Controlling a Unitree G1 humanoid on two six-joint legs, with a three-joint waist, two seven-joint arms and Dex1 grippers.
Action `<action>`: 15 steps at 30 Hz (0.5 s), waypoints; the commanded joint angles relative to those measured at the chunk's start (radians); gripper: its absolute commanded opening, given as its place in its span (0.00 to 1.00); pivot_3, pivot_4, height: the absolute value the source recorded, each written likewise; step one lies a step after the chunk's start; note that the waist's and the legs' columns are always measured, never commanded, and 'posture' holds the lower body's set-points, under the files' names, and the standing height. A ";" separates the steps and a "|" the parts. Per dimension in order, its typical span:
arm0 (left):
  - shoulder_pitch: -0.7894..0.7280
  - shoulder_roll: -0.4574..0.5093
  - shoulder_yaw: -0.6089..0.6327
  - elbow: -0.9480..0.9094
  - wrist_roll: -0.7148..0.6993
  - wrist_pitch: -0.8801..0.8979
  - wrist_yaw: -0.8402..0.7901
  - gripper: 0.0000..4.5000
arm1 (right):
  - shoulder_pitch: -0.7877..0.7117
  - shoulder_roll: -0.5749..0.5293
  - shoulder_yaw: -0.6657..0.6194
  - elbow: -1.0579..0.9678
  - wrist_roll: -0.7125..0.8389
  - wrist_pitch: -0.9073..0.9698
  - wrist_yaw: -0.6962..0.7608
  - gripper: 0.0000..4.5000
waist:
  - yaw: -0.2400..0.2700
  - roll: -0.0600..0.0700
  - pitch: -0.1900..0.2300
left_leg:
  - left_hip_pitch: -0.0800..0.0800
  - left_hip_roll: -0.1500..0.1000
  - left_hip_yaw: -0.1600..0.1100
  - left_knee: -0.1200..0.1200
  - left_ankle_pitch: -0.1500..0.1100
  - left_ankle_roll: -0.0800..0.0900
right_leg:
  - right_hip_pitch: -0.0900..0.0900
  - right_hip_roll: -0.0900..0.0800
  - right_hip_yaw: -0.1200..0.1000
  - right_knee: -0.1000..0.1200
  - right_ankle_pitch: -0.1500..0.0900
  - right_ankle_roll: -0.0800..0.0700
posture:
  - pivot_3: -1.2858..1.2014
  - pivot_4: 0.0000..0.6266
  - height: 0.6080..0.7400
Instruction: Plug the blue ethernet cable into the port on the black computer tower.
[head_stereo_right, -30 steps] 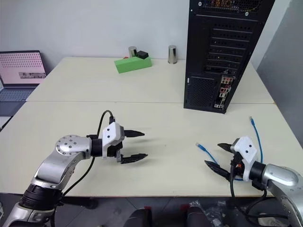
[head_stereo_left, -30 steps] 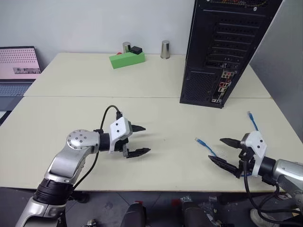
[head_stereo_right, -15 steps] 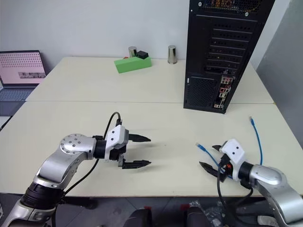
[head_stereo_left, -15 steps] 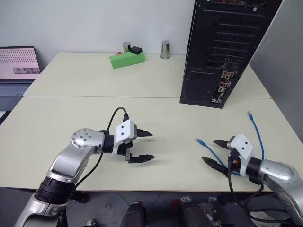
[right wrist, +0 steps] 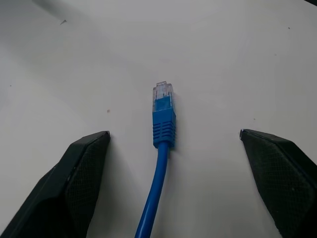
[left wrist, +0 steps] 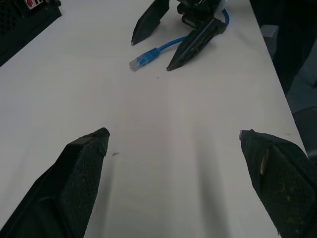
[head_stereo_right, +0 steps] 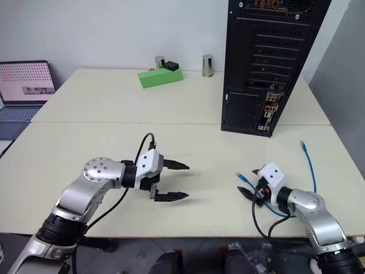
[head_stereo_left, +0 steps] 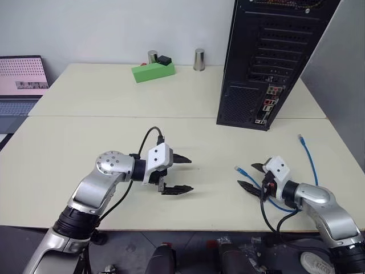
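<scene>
Moved: right gripper has come down and moved left since a second ago and now straddles the cable's near plug; left gripper has edged a little toward the right.
Cable: thin bright blue cord lying loose on the table's right side, unplugged; one plug points left between the right gripper's fingers, touching neither; the other end lies farther back, near the right edge.
Plug: small clear tip on a ribbed blue boot, flat on the tabletop.
Right gripper: fingers spread wide, one on each side of the cord, holding nothing.
Left gripper: fingers spread wide, empty, low over bare tabletop, well apart from the plug and pointing toward it.
Port: somewhere in the narrow connector strip low on the tower's rear; which socket cannot be told.
Tower: tall black metal case, upright at the table's right rear, rear face with mesh grille and slot covers turned toward the robot.
Open room: bare stretch of table between plug and tower; wide clear surface to the left.
Table: pale, smooth, matte, two tops joined by a seam; cord runs close to the front edge.
Background: green block, two metal cylinders at the far edge, laptop at left.
</scene>
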 commanded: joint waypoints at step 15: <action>-0.063 -0.025 -0.027 0.088 0.014 -0.129 -0.088 1.00 | -0.047 -0.013 0.035 0.041 -0.047 -0.016 0.049 0.17 | 0.000 0.000 0.000 | 0.001 0.000 0.000 0.000 0.000 0.000 | 0.001 0.000 0.000 0.000 0.000 0.000 | 0.52 0.24 1.00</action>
